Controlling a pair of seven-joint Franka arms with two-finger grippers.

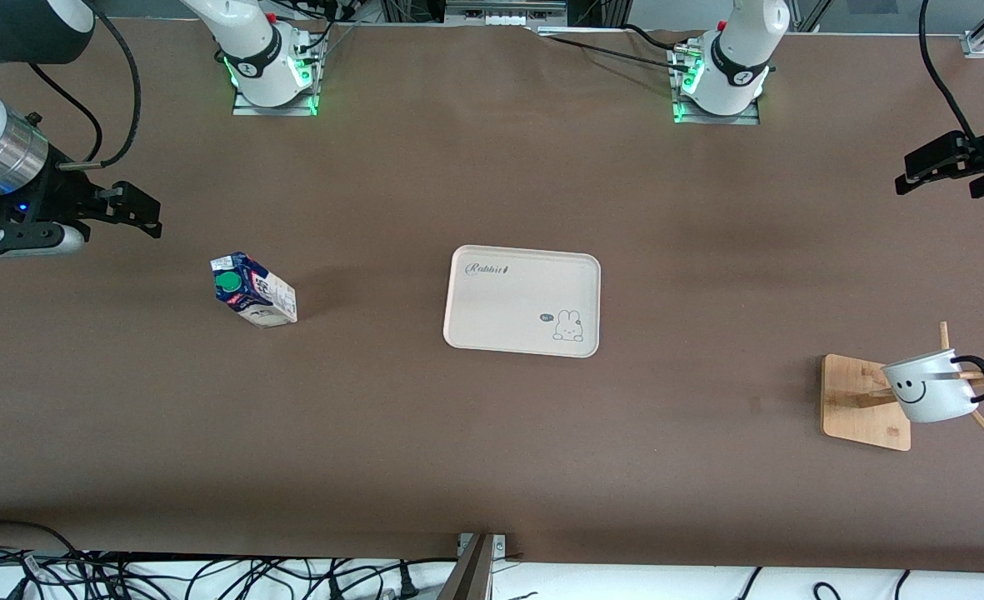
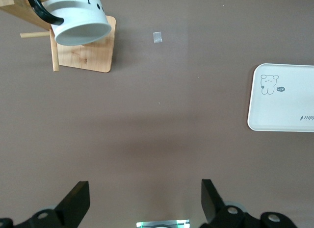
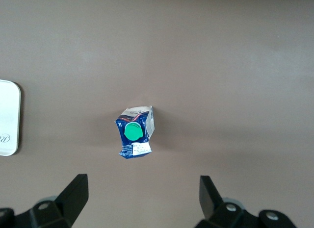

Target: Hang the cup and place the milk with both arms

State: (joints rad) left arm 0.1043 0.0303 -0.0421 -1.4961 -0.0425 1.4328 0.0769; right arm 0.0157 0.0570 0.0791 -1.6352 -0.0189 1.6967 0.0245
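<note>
A wide brown table (image 1: 492,467) fills the front view, with two white robot arms based along its upper edge. Both arms are largely cut off at the picture's sides; their bases, the grippers and some of the right arm's links show.

The right gripper (image 1: 129,212) hangs over bare table at the right arm's end, its two black fingers (image 3: 73,193) spread wide apart and holding nothing. The left gripper (image 1: 929,167) hangs over bare table at the left arm's end, partly cut off by the picture edge; its fingers (image 2: 76,201) are also spread wide and empty.

A cream rectangular tray (image 1: 467,325) with rounded corners lies flat at the table's middle, printed with a small rabbit drawing and the word "Rabbit". It holds nothing.

A wooden rack (image 1: 854,408), a flat square base with pegs on a post, stands toward the left arm's end, nearer the front camera than the tray. The post is mostly hidden by the cup.

The cup (image 1: 929,392), a white mug with a black smiley face and a thin dark rim, hangs tilted on a peg by its black loop handle, well apart from the left gripper's fingers.

The milk (image 1: 254,292), a small gable-top carton with a dark blue top, round green cap and white-and-blue sides, stands on the table toward the right arm's end, well apart from the tray. In the right wrist view it sits ahead of the open fingers, not between them. Its printed text is too small to read.
</note>
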